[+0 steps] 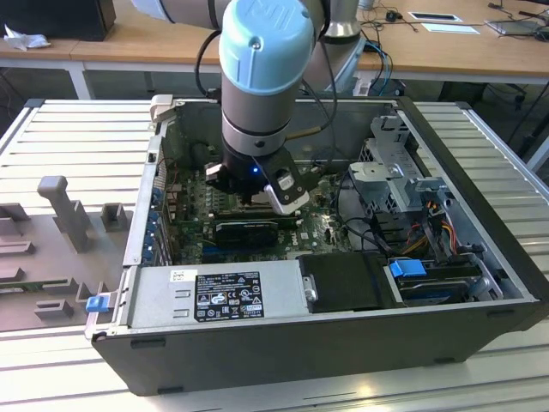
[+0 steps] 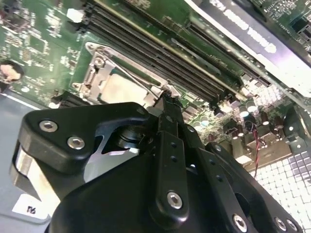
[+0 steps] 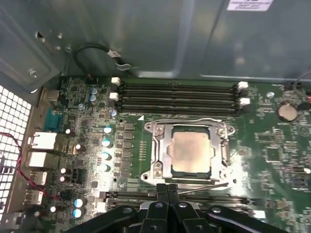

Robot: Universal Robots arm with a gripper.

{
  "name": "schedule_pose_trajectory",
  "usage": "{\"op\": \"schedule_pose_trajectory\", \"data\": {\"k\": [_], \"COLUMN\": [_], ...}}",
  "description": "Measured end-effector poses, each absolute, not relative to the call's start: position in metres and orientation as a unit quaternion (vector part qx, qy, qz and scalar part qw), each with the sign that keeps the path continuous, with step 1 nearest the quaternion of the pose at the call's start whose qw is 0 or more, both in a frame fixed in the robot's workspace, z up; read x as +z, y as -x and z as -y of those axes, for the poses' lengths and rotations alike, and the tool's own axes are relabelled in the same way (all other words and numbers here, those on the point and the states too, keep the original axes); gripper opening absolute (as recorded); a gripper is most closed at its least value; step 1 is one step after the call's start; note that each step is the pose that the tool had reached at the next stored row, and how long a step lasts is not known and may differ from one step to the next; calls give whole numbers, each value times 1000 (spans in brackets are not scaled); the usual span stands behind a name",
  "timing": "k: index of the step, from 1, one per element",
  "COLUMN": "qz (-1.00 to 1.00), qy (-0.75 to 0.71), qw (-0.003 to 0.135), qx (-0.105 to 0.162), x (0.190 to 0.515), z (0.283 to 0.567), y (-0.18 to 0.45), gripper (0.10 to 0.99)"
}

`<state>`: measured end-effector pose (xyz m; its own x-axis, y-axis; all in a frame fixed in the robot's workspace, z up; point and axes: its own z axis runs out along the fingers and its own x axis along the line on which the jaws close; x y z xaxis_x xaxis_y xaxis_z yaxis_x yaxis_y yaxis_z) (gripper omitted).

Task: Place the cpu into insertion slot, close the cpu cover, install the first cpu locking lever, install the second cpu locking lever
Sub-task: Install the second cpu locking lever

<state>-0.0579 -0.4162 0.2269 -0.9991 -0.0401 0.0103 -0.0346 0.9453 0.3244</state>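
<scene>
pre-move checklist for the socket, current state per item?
1. cpu seated in the insertion slot: ok, it lies flat inside the frame.
2. cpu cover closed over the chip: ok, its frame lies flat around the chip.
3. Thin locking lever latched: cannot tell; it runs slanted along the socket edge nearest the gripper.
4. Gripper empty: ok, fingers together with nothing between them.
5. Gripper position: ok, fingertips sit right at the socket edge by that lever.
6. Memory slots beside the socket clear of the arm: only the far bank; the gripper hangs over the near one.
</scene>
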Motion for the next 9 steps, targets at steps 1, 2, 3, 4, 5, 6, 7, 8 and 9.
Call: {"op": "schedule_pose_trajectory", "data": {"k": [1, 2, 3, 4, 5, 6, 7, 8, 9], "qz": [986, 986, 986, 986, 986, 986, 985, 985, 985], "qy": [-19, -19, -19, -19, -19, -20, -20, -20, -20], "qw": [8, 8, 8, 8, 8, 8, 8, 8, 8], "qx": [-164, -165, -166, -166, -167, -168, -169, -171, -172], "x": [225, 222, 219, 217, 215, 212, 211, 210, 209], "z": [416, 416, 416, 416, 416, 416, 416, 416, 416], "y": [59, 61, 62, 62, 62, 62, 63, 63, 64], "gripper": [106, 106, 106, 106, 106, 106, 106, 106, 106]}}
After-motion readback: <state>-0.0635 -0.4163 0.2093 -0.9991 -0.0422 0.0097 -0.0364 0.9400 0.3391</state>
